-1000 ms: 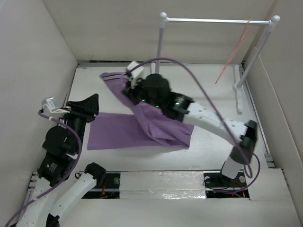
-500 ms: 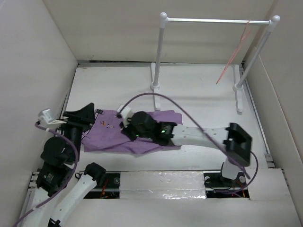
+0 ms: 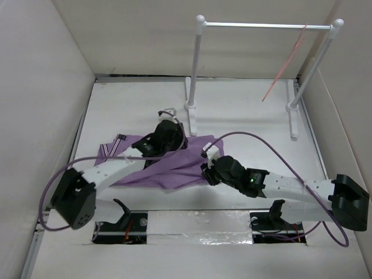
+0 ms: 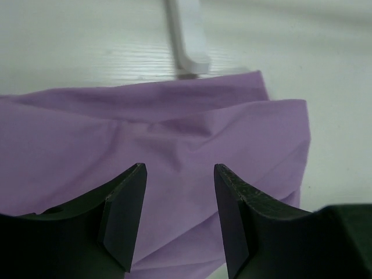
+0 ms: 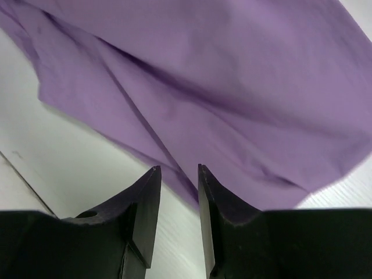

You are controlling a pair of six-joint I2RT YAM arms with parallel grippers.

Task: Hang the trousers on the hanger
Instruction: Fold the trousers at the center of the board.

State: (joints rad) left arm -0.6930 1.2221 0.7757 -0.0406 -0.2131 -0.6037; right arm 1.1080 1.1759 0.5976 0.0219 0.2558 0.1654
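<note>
Top external: trousers (image 3: 168, 165) rumpled on worktop (image 3: 250, 122), hanger (image 3: 285, 72) up on rail (image 3: 264, 25), well apart. Left gripper (image 4: 179, 171) wide open over cloth, right gripper (image 5: 178, 170) barely parted at edge, both empty. Tip, imo: pinch edge fold, not bulk.

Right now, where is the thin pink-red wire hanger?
Top view: the thin pink-red wire hanger hangs on the right end of the silver bar, far from the light purple trousers.

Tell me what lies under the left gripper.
The purple trousers, rumpled on the white table, lie beneath the open left gripper. Whatever is under the cloth is covered.
</note>
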